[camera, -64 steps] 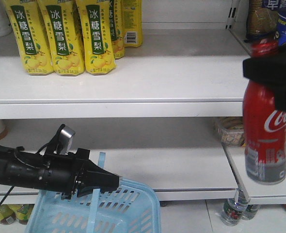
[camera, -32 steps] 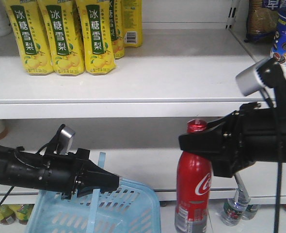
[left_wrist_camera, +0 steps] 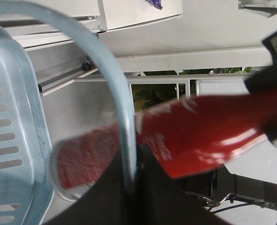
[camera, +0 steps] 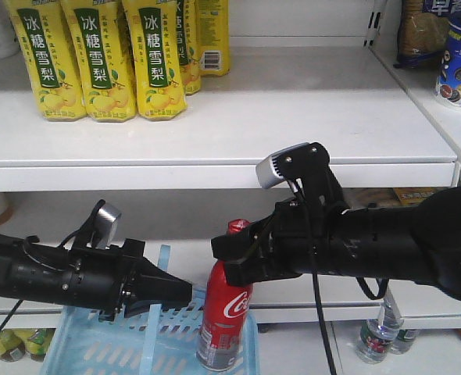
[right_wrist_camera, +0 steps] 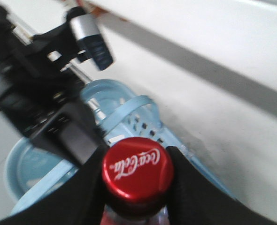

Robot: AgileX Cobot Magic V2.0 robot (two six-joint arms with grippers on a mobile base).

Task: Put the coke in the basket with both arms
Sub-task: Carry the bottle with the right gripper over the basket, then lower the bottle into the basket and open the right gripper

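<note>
Pinching coke (camera: 224,312): R arm (camera: 387,242) jaws | L arm (camera: 35,273) jaws pinch basket (camera: 66,351) handle | horiz

Quick rundown of how we've got things laid out: the basket (camera: 82,344) sits low on the left, in front of the lower shelf (camera: 191,234). The left arm (camera: 51,273) comes in from the left edge, and the left fingers (camera: 172,291) are pinched on the basket's handle (camera: 154,328), which stands up over the middle. The right arm (camera: 387,242) reaches in from the right, above the basket's right end, with the right fingers (camera: 226,250) on either side of the coke (camera: 224,324) at its neck. The coke hangs upright at the basket's right end. We can't tell if its base is inside the rim or just outside. On the upper shelf (camera: 293,117), back left, there's a row of drink packs (camera: 105,62). Small bottles (camera: 371,344) stand down at lower right, under the lower shelf.
</note>
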